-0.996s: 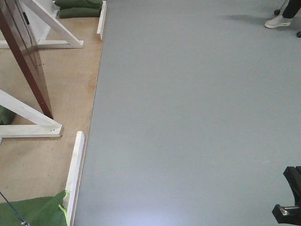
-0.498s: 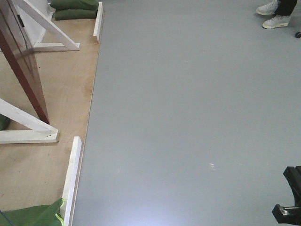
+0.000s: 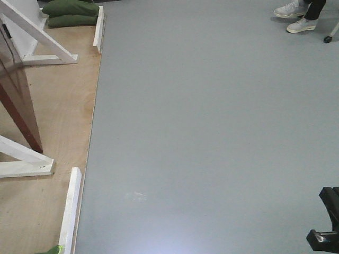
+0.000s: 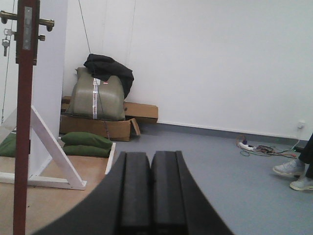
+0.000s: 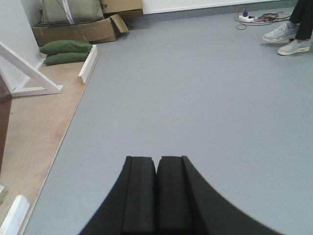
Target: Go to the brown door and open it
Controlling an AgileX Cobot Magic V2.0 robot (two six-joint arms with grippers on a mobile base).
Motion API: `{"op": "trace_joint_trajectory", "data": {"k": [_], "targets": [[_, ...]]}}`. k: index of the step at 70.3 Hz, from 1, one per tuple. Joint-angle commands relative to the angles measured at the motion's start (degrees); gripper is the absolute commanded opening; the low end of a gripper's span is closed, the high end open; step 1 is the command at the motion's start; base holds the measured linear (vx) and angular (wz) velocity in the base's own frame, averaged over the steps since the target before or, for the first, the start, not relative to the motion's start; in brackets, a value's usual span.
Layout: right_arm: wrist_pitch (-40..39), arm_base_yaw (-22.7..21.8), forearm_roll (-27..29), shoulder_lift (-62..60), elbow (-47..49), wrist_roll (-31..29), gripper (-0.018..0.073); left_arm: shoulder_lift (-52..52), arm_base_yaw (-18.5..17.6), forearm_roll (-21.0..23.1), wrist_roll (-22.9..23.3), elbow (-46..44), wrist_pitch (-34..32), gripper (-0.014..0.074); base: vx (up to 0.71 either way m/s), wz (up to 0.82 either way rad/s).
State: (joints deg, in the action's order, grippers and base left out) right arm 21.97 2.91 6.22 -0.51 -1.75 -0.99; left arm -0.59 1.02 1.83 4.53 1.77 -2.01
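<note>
The brown door (image 3: 16,100) stands edge-on at the far left of the front view, on a plywood base (image 3: 58,106). In the left wrist view its edge (image 4: 23,132) runs down the left side, with brass handles (image 4: 45,21) and a lock plate near the top. My left gripper (image 4: 150,155) is shut and empty, well right of the door's edge. My right gripper (image 5: 157,159) is shut and empty above the grey floor. A black part of the right arm (image 3: 326,222) shows at the front view's lower right.
White wooden braces (image 3: 32,29) and white kerbs (image 3: 69,206) frame the plywood. Green sandbags (image 3: 69,13) lie at its far end. Cardboard boxes and a grey bag (image 4: 95,98) stand by the wall. A person's feet (image 3: 296,16) and a power strip (image 4: 247,145) are at the right.
The view has shifted: the door, braces and plywood slid left and down in the front view, the near green sandbag has almost left the frame, and the person's shoes moved left.
</note>
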Motion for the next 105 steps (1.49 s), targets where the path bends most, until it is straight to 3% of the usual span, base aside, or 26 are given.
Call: {"op": "trace_joint_trajectory", "data": {"k": [1, 105], "targets": [[-4.59, -0.06, -0.30, -0.89, -0.11, -0.63, 0.0000, -1.47, 0.07, -0.30, 0.78, 1.36, -4.39, 0.0017, 0.18, -0.10], [-4.60, -0.06, -0.30, -0.89, -0.11, -0.63, 0.0000, -1.47, 0.07, -0.30, 0.78, 1.36, -4.39, 0.0017, 0.30, 0.08]]}}
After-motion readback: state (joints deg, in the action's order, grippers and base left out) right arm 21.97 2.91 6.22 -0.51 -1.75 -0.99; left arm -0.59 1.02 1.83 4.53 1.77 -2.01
